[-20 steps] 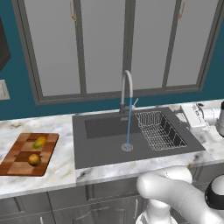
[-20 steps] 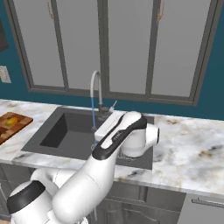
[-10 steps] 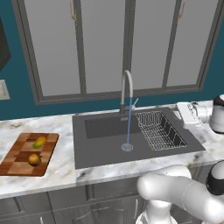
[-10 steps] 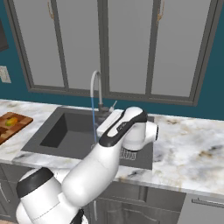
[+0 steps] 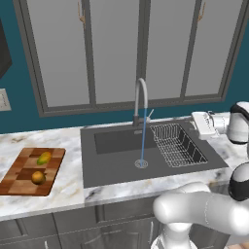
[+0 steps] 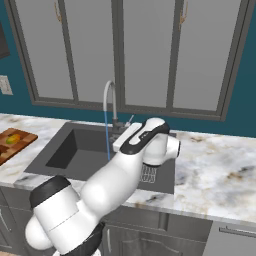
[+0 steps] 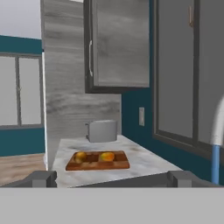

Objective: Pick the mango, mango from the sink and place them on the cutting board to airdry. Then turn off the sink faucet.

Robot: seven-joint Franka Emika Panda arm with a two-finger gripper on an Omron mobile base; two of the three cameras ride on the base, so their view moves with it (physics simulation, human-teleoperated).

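Glossy white rounded arm [image 6: 107, 182] segments, dark grey joint bands at elbow and wrist; claw [image 7: 112, 178] fingertips small, grey, blocky.

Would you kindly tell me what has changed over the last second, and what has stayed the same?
The arm's forearm and wrist have shifted slightly left toward the wire rack side of the sink; in the left base view the hand has moved in from the right edge. Nothing was grasped or released. Both mangos remain on the cutting board, and the faucet is still running.
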